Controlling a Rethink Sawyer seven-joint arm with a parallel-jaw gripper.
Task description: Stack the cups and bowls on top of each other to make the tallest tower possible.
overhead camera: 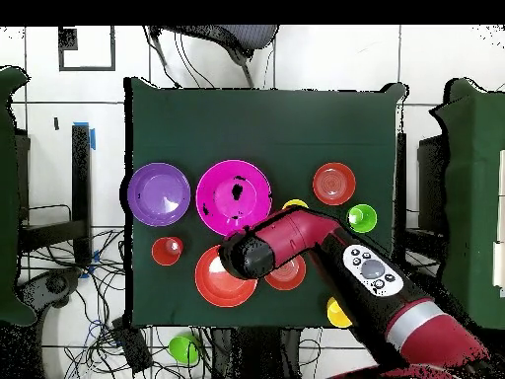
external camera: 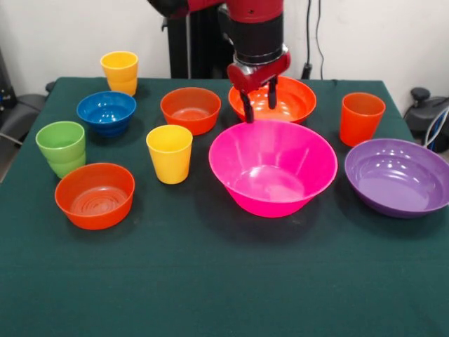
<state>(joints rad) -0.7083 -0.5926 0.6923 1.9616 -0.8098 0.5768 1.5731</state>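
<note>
Nearest the camera sits a small orange bowl (external camera: 95, 195) at the left, empty and right way up. Just behind it stands the green cup (external camera: 62, 148). Farther back are the blue bowl (external camera: 106, 111) and a yellow cup (external camera: 120, 72) at the far corner. Another yellow cup (external camera: 170, 153) stands near the middle, with a second small orange bowl (external camera: 191, 109) behind it.

Next comes the big pink bowl (external camera: 273, 167), sitting alone on the green table (external camera: 210, 281). No stack shows: every cup and bowl stands by itself. Behind the pink bowl, the large orange bowl (external camera: 275, 100) is partly hidden by the gripper (external camera: 259, 101). Its two dark fingers hang a little apart over that bowl's near rim, holding nothing. I cannot tell if they touch the rim.

At the right stand the orange cup (external camera: 362, 118) and the purple bowl (external camera: 397, 176), whose right edge is cut off.

From above, the red arm (overhead camera: 325, 247) covers the blue bowl, most of both yellow cups and part of two orange bowls.
</note>
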